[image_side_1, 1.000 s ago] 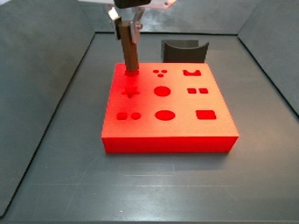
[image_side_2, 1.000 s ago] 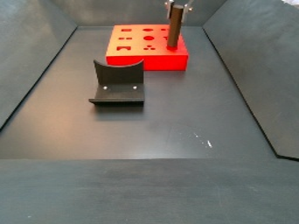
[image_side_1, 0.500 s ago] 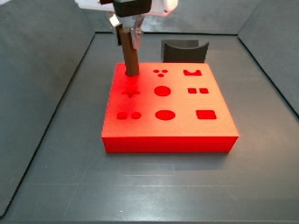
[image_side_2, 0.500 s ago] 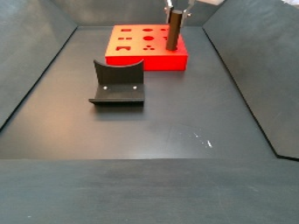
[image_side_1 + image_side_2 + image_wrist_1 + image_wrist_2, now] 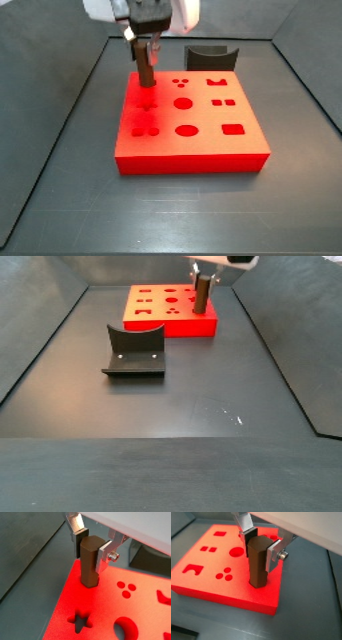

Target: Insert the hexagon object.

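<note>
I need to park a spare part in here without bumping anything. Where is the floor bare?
The widest bare floor lies in front of the fixture, towards the near wall. A narrower strip runs between fixture and red block. The block's far corner is crowded: there the pincer holds the hexagon object upright.

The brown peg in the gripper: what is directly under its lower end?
The hexagon object, held upright by the gripper, has its lower end partly in a hole in the red block near a corner. The hole beneath is covered by the peg itself.
</note>
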